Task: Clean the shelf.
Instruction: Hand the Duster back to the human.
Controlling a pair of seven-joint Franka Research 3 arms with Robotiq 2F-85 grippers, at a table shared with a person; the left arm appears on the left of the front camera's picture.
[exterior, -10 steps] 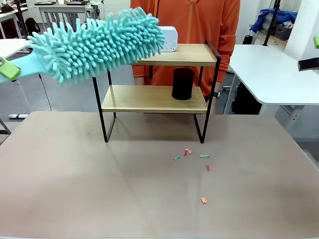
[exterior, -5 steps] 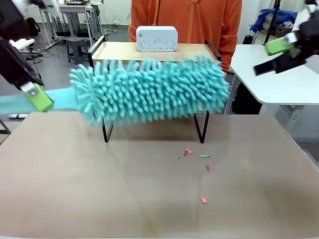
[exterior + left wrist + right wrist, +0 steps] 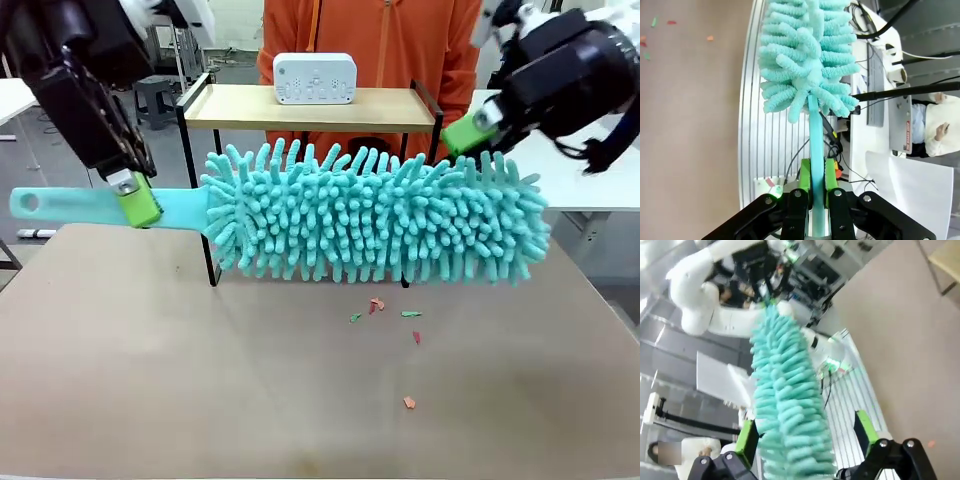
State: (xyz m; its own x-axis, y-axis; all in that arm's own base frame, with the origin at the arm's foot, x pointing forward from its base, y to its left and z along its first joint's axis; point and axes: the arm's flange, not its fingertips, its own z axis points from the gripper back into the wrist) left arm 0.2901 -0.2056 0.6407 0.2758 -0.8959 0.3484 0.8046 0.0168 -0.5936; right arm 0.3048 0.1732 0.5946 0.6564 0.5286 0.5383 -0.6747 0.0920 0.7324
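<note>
Front view: a two-tier shelf [image 3: 400, 107] with light wooden boards in a thin black frame stands on a tan table [image 3: 200, 380], at about 12 o'clock from the table's middle. A white box-shaped device [image 3: 315, 77] sits on its top board. Behind it stands a person in an orange top [image 3: 420, 45]. A long turquoise duster [image 3: 375, 215] with soft, floppy fingers lies level in front of the shelf, hiding the lower board. The left gripper [image 3: 135, 200], at 9 o'clock from the shelf, is clenched on the duster's flat handle. The right gripper [image 3: 475, 135], at 3 o'clock, sits at the duster's far tip. Small red and green scraps [image 3: 385, 312] lie on the table at 6 o'clock from the shelf.

Left wrist view: green pads [image 3: 805, 181] pinch the thin turquoise handle, which runs up to the fluffy head at 12 o'clock.

Right wrist view: the jaws stand wide apart with the duster's head between the green pads [image 3: 746, 436], not visibly squeezed.

Judgement: the duster looks light and very soft at the head, so it would give under pressure; only the stiff handle offers a firm grip. The shelf looks light, rigid and easily nudged, best steadied by its metal frame.
</note>
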